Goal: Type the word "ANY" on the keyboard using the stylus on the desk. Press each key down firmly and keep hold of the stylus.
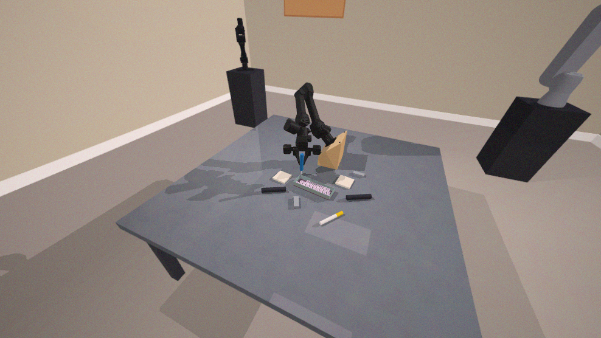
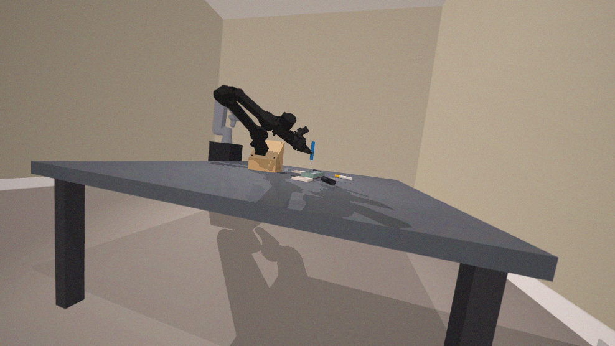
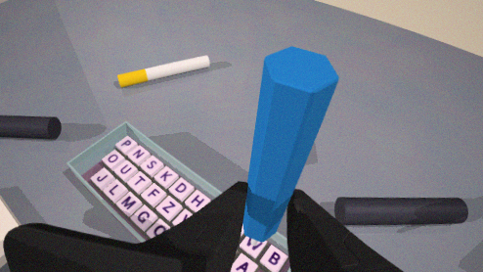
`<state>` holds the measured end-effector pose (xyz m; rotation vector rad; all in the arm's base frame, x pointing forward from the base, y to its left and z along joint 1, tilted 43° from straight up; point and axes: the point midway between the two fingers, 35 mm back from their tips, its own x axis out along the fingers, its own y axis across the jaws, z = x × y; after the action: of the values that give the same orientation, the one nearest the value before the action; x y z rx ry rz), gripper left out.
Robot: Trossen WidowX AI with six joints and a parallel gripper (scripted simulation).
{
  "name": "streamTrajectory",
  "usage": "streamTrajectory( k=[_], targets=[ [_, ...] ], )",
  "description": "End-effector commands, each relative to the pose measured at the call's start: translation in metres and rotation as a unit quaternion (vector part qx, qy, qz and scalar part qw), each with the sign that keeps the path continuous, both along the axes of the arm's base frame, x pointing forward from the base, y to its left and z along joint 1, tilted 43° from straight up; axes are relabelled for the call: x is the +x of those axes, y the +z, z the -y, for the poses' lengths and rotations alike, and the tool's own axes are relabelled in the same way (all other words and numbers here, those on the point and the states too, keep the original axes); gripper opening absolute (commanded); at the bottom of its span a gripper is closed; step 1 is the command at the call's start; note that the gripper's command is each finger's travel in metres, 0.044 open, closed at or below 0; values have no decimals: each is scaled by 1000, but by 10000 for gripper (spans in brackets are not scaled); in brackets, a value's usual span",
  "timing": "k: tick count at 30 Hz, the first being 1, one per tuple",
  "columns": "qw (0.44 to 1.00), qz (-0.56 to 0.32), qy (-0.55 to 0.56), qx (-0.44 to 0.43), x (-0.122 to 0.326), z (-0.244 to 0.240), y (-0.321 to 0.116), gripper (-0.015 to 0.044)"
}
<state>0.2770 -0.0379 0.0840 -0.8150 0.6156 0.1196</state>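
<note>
My gripper (image 1: pixel 302 163) (image 2: pixel 311 152) (image 3: pixel 267 195) is shut on the blue stylus (image 1: pixel 302 158) (image 2: pixel 312 147) (image 3: pixel 294 113). The stylus stands about upright, its thin pale tip pointing down. In the exterior view the tip is above the keyboard (image 1: pixel 313 188) (image 2: pixel 312 174) (image 3: pixel 153 192), with a gap between them. In the wrist view the keyboard lies below the fingers, pink keys in a green frame. The N key (image 3: pixel 138 154) is in the far row, and the A key (image 3: pixel 242 266) is at the bottom edge. The fingers hide several keys; I cannot make out Y clearly.
Black cylinders (image 1: pixel 273 189) (image 1: pixel 358 196) and cream pads (image 1: pixel 281 177) (image 1: pixel 345 181) lie on both sides of the keyboard. A grey block (image 1: pixel 296 201) and a white-and-yellow marker (image 1: pixel 331 217) (image 2: pixel 343 177) (image 3: pixel 163 71) lie beyond it. The wooden mount (image 1: pixel 333 152) (image 2: pixel 265 164) stands at the arm's base.
</note>
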Motion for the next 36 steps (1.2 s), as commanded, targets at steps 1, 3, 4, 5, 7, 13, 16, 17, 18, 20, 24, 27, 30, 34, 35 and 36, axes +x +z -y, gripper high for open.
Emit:
streamTrajectory(
  k=[1, 3, 4, 5, 7, 13, 16, 17, 18, 20, 24, 27, 30, 34, 35, 36],
  targets=[
    [1000, -4, 2, -1, -1, 5, -8, 0],
    [1000, -4, 2, -1, -1, 10, -14, 0],
    [1000, -4, 2, -2, -1, 12, -16, 0],
    [1000, -4, 2, -2, -1, 15, -19, 0],
    [1000, -4, 2, -2, -2, 19, -23, 0],
    [1000, -4, 2, -2, -2, 21, -27, 79],
    [1000, -4, 2, -2, -2, 21, -28, 81],
    [1000, -4, 2, -2, -2, 21, -28, 81],
    [1000, -4, 2, -2, -2, 21, -28, 81],
    [1000, -4, 2, -2, -2, 22, -28, 81],
    [1000, -4, 2, -2, -2, 23, -29, 81],
    [1000, -4, 2, -2, -2, 25, -31, 81],
    [1000, -4, 2, -2, -2, 26, -33, 81],
    [1000, -4, 2, -2, -2, 28, -35, 81],
    [1000, -4, 2, -2, -2, 29, -35, 81],
    [1000, -4, 2, -2, -2, 29, -36, 81]
  ],
)
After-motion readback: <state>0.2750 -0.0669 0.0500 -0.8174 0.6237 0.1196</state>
